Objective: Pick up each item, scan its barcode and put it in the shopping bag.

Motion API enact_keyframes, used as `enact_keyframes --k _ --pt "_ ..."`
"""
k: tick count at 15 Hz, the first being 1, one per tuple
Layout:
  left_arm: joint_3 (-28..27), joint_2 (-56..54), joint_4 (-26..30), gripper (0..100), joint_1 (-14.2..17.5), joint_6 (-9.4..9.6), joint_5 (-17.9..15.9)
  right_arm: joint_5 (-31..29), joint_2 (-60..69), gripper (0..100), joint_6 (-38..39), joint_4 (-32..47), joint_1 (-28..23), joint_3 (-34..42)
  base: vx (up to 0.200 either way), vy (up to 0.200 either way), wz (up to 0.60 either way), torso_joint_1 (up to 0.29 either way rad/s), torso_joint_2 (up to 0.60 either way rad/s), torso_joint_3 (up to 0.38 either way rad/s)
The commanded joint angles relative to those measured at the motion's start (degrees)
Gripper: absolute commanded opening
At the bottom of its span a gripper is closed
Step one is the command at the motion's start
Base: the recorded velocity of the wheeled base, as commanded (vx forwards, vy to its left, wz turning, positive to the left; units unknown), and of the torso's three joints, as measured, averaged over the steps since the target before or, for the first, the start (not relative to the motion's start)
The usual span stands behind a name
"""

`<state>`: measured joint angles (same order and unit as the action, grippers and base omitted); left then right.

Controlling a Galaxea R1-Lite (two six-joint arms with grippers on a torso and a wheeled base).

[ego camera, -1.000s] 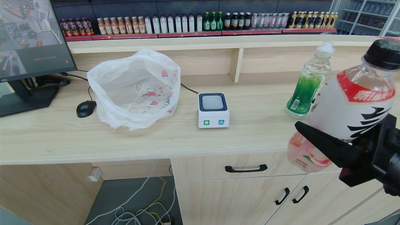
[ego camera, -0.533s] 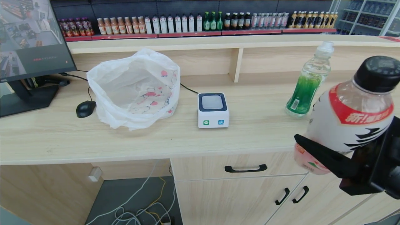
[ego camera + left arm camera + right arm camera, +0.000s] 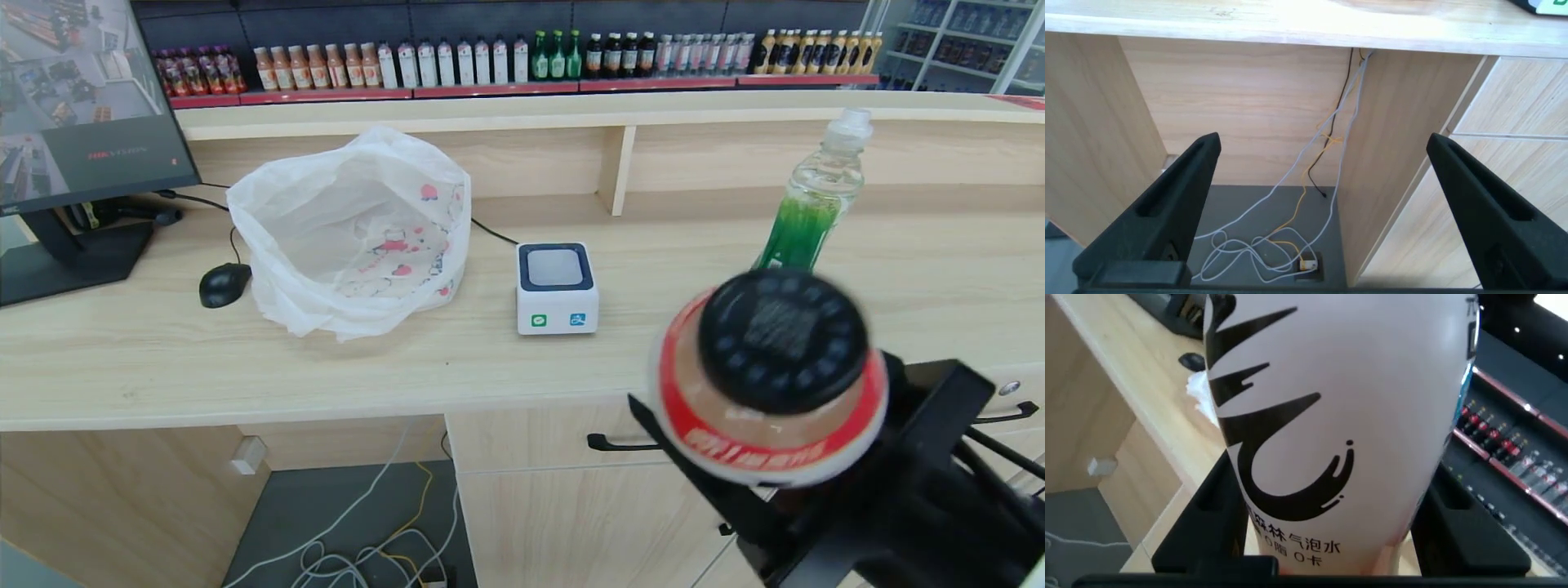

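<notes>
Two pincers show: your right pincer [image 3: 796, 408] is clamped on the black-capped bottle [image 3: 782, 343], held clear of the tabletop [image 3: 163, 359]. The scanner [image 3: 557, 286] sits to its left, the shopping bag [image 3: 351, 233] farther left, and the green bottle [image 3: 804, 204] behind. Your left pincer [image 3: 1323, 147] stands wide apart, about level with the tabletop.

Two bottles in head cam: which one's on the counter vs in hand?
The green bottle with the pale cap stands upright on the counter. The black-capped bottle with the red band is off the counter, held in the right gripper.
</notes>
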<state>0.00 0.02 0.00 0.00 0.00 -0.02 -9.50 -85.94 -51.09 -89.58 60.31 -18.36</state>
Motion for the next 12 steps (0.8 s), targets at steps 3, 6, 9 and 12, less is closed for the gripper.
enact_keyframes --k 3,6,9,12 --pt "0.0 0.0 0.0 100 0.0 0.00 0.0 0.1 -2.7 0 -7.4 -0.4 3.9 2.7 0.000 0.000 0.00 0.000 0.00 0.000" --pt "0.0 0.0 0.0 100 0.0 0.00 0.0 0.2 -3.3 0 -13.5 -0.4 6.5 4.9 0.000 0.000 0.00 0.000 0.00 0.000" --pt "0.0 0.0 0.0 100 0.0 0.00 0.0 2.6 -3.7 0 -21.0 -0.4 6.7 5.3 0.000 0.000 0.00 0.000 0.00 0.000" --pt "0.0 0.0 0.0 100 0.0 0.00 0.0 5.3 -3.5 0 -27.7 -0.4 6.5 4.5 0.000 0.000 0.00 0.000 0.00 0.000"
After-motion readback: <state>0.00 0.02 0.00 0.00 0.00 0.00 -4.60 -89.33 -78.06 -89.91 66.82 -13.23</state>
